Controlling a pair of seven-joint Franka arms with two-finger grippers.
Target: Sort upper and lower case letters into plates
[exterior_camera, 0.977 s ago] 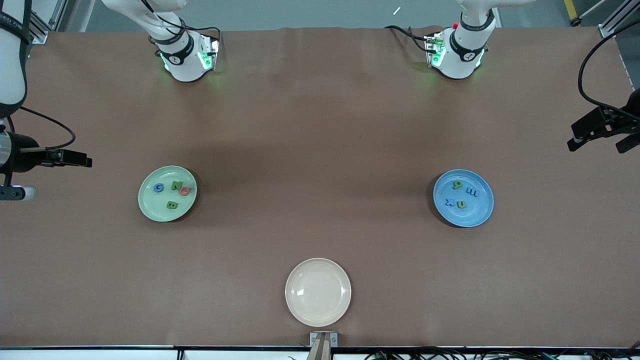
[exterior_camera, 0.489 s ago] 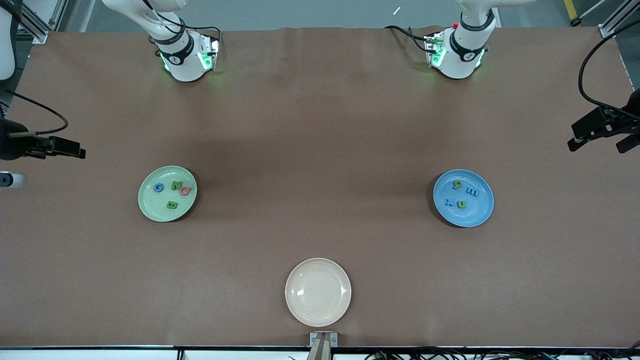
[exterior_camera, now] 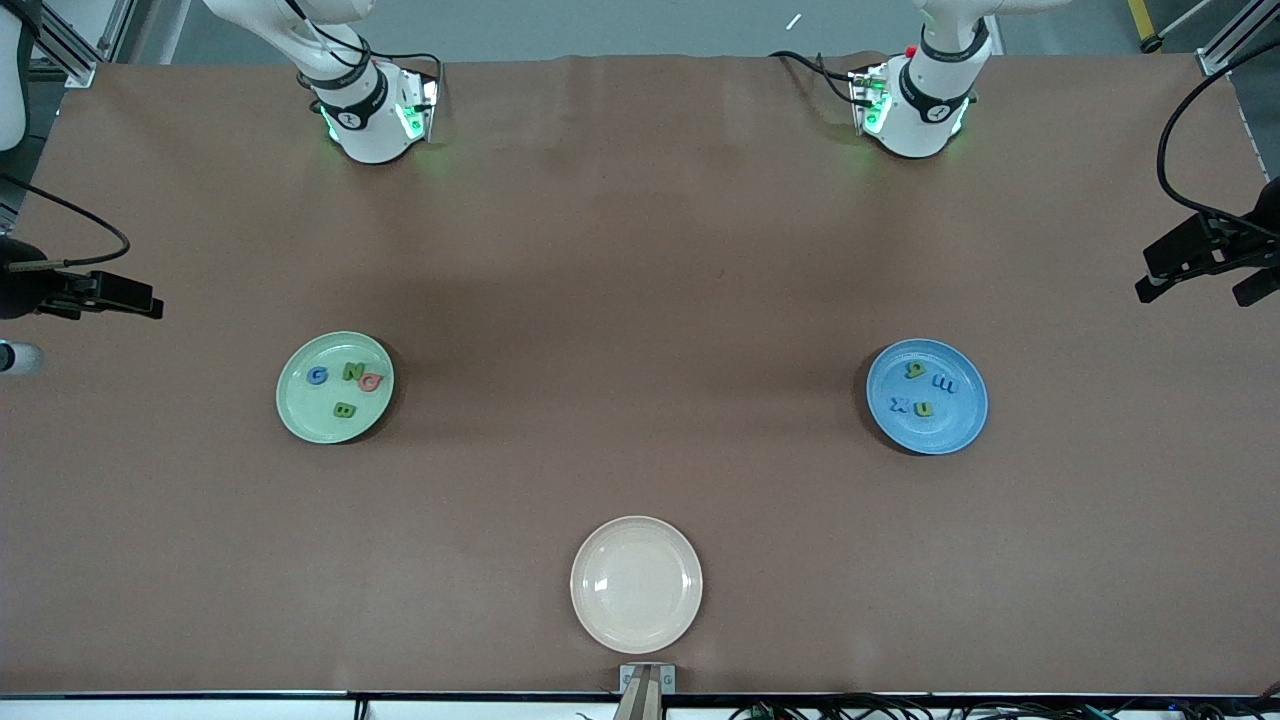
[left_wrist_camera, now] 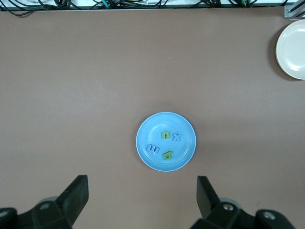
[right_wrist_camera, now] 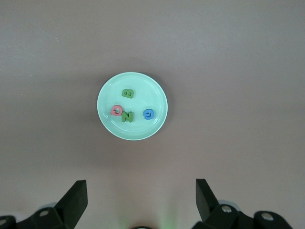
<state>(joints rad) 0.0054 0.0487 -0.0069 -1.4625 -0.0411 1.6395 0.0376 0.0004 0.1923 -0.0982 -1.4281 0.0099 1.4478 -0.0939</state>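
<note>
Brown table [exterior_camera: 640, 250] holds three plates. Toward the right arm's end from the cream plate [exterior_camera: 636, 584], and farther from the front camera, sits the mint green plate [exterior_camera: 300, 400] with letters G, N, a pink letter and B. Toward the left arm's end sits the blue plate [exterior_camera: 955, 425] with g, m, x, u. High over each end hang the left gripper [left_wrist_camera: 142, 195] and right gripper [right_wrist_camera: 141, 195], fingers spread wide, holding nothing.

Three plates: mint plate [exterior_camera: 300, 400] with four letters, blue plate [exterior_camera: 950, 425] with four, one cream plate [exterior_camera: 636, 585].
</note>
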